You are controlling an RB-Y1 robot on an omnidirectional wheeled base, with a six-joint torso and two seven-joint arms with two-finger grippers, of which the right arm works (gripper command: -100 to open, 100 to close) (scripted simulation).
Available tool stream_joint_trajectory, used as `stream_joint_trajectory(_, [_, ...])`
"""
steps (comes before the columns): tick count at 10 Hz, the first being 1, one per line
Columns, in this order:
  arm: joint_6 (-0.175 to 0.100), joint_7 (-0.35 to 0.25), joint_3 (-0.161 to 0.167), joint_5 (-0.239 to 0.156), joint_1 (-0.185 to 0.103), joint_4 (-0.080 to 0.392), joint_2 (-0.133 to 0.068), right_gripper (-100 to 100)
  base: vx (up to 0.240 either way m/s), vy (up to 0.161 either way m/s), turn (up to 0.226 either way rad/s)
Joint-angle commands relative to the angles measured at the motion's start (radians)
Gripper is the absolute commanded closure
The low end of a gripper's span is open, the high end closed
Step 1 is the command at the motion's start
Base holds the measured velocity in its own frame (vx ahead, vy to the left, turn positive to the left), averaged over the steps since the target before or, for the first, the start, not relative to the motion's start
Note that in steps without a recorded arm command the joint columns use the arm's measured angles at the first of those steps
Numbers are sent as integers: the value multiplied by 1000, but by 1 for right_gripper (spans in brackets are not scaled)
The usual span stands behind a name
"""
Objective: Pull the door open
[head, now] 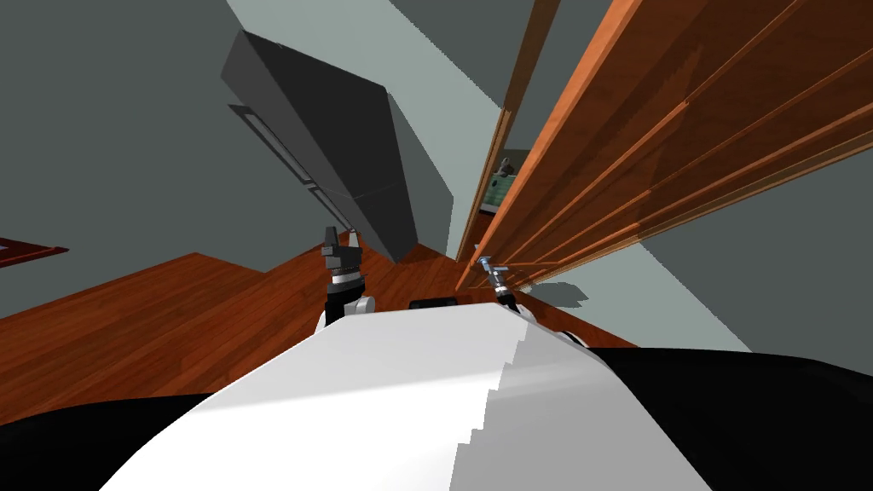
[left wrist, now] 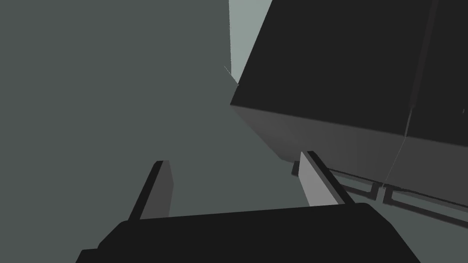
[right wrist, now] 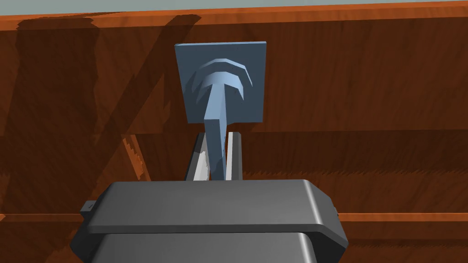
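There are one reddish-brown panelled wooden door [head: 682,111], one blue-grey lever handle [right wrist: 218,105], one dark grey boxy cabinet [head: 341,145] and two hands, left hand [left wrist: 234,157] and right hand [right wrist: 217,134].

**Door right, cabinet left**

The door [head: 648,145] runs along the right, near to far. Its lever handle [right wrist: 215,132] sits clamped in the right hand [right wrist: 216,137]. The left hand [head: 339,243] is to the left, with a cabinet [head: 341,145] beyond it against the far wall [head: 102,128].

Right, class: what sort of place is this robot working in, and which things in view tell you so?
Most likely indoors in a house, by a doorway: a wooden plank floor, a panelled wooden door with a blue-grey lever handle, and a dark cabinet by a grey wall.
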Motion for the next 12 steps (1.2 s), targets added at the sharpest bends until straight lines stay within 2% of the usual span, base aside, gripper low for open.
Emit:
stream_joint_trajectory(1, [-30, -12, 4, 3, -3, 26, -12, 100, -169, -51, 74])
stream_joint_trajectory(2, [-17, -9, 6, 4, -1, 16, -6, 100, -71, -14, 18])
stream_joint_trajectory(3, [-47, -18, 10, 8, 15, 27, -13, 100, -130, -36, 143])
stream_joint_trajectory(4, [-55, -20, 11, 8, 19, 30, -16, 100, -171, -74, 164])
stream_joint_trajectory(7, [-113, -37, 15, 12, 51, 46, -36, 100, -175, -80, 193])
stream_joint_trajectory(10, [-151, -48, 18, 15, 71, 56, -48, 100, -164, -57, 108])
stream_joint_trajectory(11, [-151, -48, 18, 15, 71, 56, -48, 100, -101, -48, 63])
stream_joint_trajectory(12, [-165, -52, 20, 16, 79, 60, -53, 100, -104, -32, 95])
